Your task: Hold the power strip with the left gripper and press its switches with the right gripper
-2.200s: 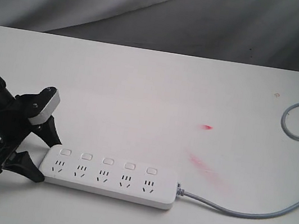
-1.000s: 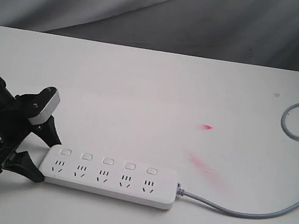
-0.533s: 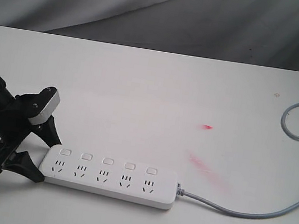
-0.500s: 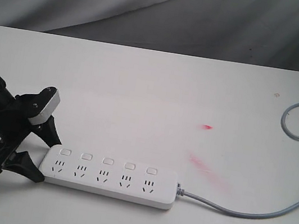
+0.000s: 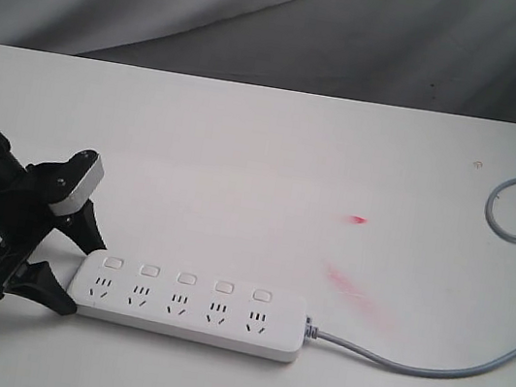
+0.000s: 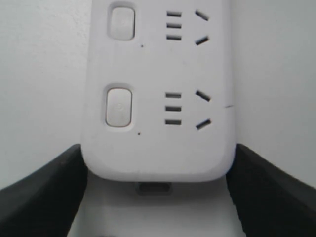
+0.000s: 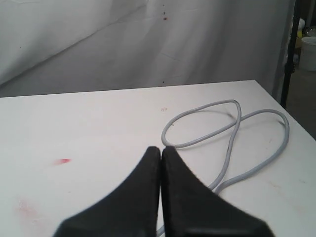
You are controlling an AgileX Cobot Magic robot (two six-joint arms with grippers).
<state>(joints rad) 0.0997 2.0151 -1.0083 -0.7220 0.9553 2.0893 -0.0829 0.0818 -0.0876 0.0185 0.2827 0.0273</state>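
The white power strip (image 5: 189,308) lies flat near the table's front, its five switches (image 5: 186,277) in a row above the outlets. My left gripper (image 5: 82,279) straddles the strip's left end, one black finger against each long side. In the left wrist view the power strip (image 6: 158,98) fills the gap between the left gripper's (image 6: 158,148) fingers (image 6: 44,192), with two switches (image 6: 119,106) showing. The right gripper (image 7: 161,148) is shut and empty, raised over the table away from the strip; the exterior view does not show it.
The strip's grey cord (image 5: 427,368) runs right off the strip and loops at the table's far right (image 7: 232,133). Red smears (image 5: 351,287) mark the white table (image 5: 264,155) right of centre. A grey cloth backdrop (image 5: 266,18) hangs behind the far edge.
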